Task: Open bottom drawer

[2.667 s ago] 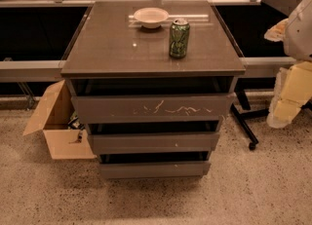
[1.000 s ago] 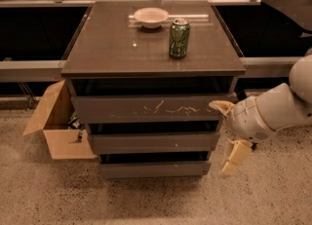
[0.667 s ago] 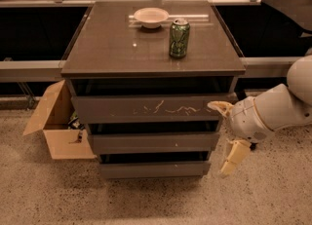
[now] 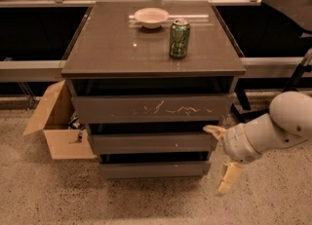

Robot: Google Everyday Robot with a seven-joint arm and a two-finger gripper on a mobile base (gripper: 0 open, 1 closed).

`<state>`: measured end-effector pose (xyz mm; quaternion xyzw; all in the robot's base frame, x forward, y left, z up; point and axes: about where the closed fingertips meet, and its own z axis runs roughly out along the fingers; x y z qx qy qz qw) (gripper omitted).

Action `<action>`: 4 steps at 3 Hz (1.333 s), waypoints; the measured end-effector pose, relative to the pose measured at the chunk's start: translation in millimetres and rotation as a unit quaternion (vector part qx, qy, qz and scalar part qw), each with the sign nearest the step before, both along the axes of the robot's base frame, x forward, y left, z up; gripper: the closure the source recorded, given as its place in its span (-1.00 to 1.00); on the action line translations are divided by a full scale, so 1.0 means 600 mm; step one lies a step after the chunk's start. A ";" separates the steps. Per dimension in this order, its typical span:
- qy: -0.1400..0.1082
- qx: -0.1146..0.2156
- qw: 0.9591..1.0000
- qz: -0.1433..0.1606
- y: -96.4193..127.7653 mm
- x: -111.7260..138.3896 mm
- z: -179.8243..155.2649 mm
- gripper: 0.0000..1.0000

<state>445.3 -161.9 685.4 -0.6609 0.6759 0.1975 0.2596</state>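
**A:** anyone make out what's inside the bottom drawer [image 4: 155, 169]? All I get is a dark gap above its front.

**B:** nope, same. The gripper [image 4: 222, 155] sits just right of it, fingers spread, and its arm [image 4: 287, 121] runs off the right edge. Stuff in the cardboard box [image 4: 58, 131] is half behind the cabinet [image 4: 122, 48], can't tell what it is. The label on the can [image 4: 179, 38] is unreadable too.

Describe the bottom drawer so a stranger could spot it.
Find the grey-brown cabinet holding a green can. Its lowest front, the bottom drawer, sits beside the open end effector. It is narrowest and specked like the middle one, unlike the scratched top front.
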 end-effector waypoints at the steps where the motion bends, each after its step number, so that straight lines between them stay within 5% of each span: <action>1: 0.014 -0.001 1.000 0.019 -0.007 -0.001 -0.115 -1.00; 4: 0.072 0.049 0.996 0.029 0.011 0.014 -0.411 -1.00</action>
